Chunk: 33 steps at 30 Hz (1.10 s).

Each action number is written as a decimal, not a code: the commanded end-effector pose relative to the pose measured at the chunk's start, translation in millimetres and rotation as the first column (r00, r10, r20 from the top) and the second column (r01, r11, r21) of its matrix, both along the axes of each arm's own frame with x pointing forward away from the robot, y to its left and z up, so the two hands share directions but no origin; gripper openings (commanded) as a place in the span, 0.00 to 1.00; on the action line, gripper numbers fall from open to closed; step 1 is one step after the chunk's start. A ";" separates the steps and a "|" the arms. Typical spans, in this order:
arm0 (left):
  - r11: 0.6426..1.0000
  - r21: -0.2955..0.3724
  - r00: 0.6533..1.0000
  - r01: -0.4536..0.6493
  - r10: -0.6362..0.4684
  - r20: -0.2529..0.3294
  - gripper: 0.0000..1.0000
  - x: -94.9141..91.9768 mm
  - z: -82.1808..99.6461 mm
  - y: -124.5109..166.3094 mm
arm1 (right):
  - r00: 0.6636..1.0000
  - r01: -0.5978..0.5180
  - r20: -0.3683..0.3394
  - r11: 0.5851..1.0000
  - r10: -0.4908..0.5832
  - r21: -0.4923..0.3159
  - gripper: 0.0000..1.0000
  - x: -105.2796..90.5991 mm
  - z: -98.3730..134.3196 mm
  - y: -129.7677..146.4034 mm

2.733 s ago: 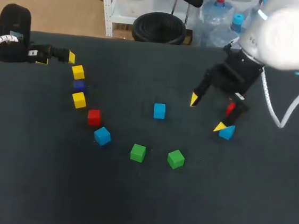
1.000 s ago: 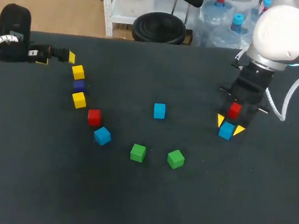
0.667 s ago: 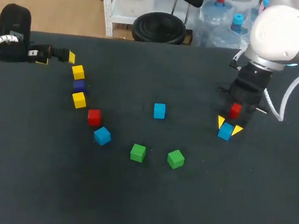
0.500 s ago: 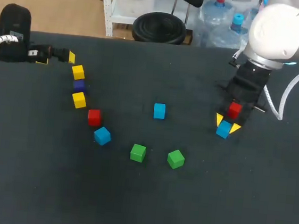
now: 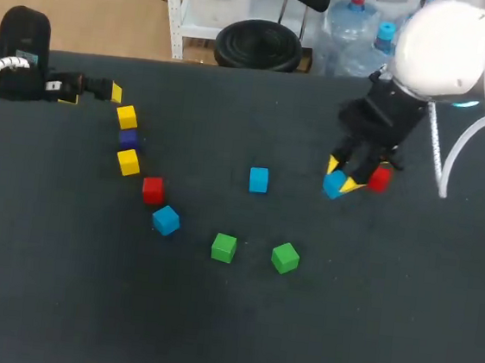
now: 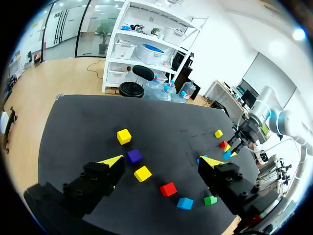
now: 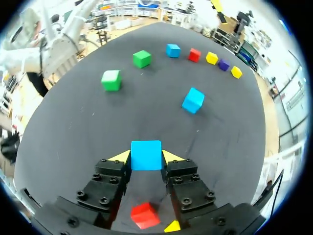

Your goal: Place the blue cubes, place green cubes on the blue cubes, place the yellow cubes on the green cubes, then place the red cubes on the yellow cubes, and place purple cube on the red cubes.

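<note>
My right gripper [image 5: 338, 179] [image 7: 146, 156] is shut on a blue cube [image 5: 335, 184] [image 7: 146, 154], held a little above the table, just left of a red cube [image 5: 379, 178] [image 7: 145, 215]. A yellow cube [image 7: 172, 226] lies by that red one. Another blue cube [image 5: 258, 180] [image 7: 193, 100] sits mid-table, a third blue cube [image 5: 165, 220] further left. Two green cubes [image 5: 224, 248] [image 5: 285, 258] lie nearer the front. At the far left my left gripper [image 5: 91, 96] [image 6: 161, 161] stands open and empty, beside a curved row: yellow cube [image 5: 127, 117], purple cube [image 5: 127, 137], yellow cube [image 5: 128, 162], red cube [image 5: 152, 189].
The dark table [image 5: 226, 336] has open room across its front half and between the centre blue cube and the left row. The back edge lies behind both arms.
The right gripper's fingers closed on the blue cube, then carried it up and to the left, away from the red cube. The left arm has not moved.
</note>
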<state>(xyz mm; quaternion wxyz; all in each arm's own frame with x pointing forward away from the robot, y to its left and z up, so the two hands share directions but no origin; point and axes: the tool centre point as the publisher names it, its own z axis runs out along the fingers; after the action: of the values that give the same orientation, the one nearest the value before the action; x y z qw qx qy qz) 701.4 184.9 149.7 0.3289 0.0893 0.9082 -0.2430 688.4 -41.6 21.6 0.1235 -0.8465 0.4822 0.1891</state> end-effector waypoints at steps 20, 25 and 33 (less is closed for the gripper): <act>1.000 0.001 1.000 -0.001 0.001 -0.001 1.00 -0.2 0.4 -0.2 | 0.904 0.427 0.002 0.901 -0.428 -0.081 0.00 7.5 -18.3 55.2; 1.000 0.001 1.000 -0.001 0.001 -0.001 1.00 -0.2 0.4 -0.2 | 0.870 0.493 0.018 0.865 -0.493 -0.096 0.00 10.8 -18.3 62.1; 1.000 0.001 1.000 -0.001 0.001 -0.001 1.00 -0.2 0.4 -0.2 | 0.815 0.579 0.043 0.810 -0.578 -0.093 0.00 8.1 -15.8 65.9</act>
<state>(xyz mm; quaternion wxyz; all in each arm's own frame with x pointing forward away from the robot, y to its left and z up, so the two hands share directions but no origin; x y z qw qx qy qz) 701.4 184.9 149.7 0.3289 0.0893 0.9082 -0.2429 704.2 25.1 4.9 0.1271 -0.6687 0.7225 0.1217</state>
